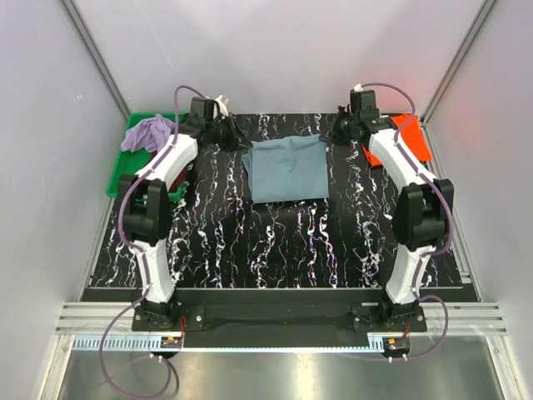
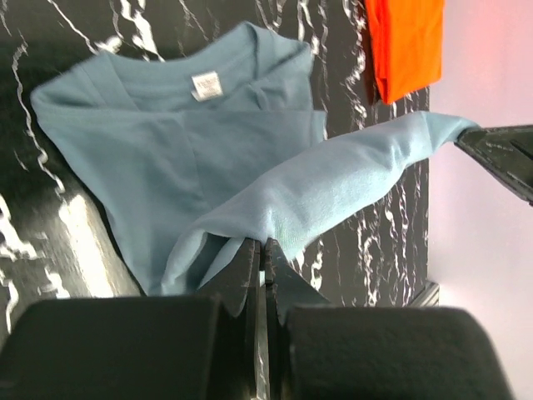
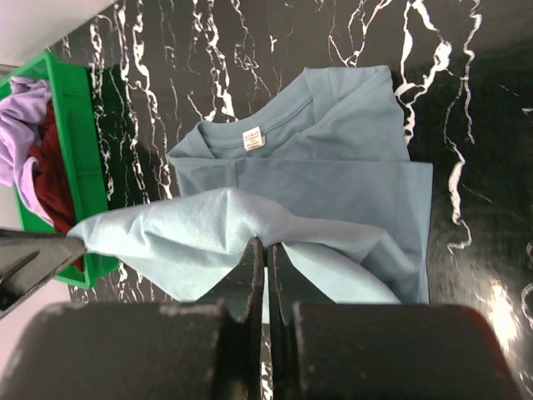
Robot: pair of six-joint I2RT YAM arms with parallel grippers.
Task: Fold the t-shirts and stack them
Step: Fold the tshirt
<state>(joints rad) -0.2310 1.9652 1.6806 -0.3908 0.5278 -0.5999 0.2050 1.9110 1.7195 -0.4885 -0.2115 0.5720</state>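
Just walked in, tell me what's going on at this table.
Both arms are folding the blue-grey t-shirt mid-table. The left end effector and right end effector are each shut on one lifted edge, stretched between them; the rest lies flat. An orange t-shirt lies folded at far right; a lavender t-shirt and a maroon t-shirt sit in the green tray at left.

We see a black counter point(image 1: 275, 250) veined with white. A blue-grey t-shirt point(image 1: 287, 169) lies on it at the far middle, partly folded, its collar label showing. An orange t-shirt point(image 1: 414, 136) lies at the far right corner, well apart from it. A green tray point(image 1: 119, 177) sits at the far left edge.
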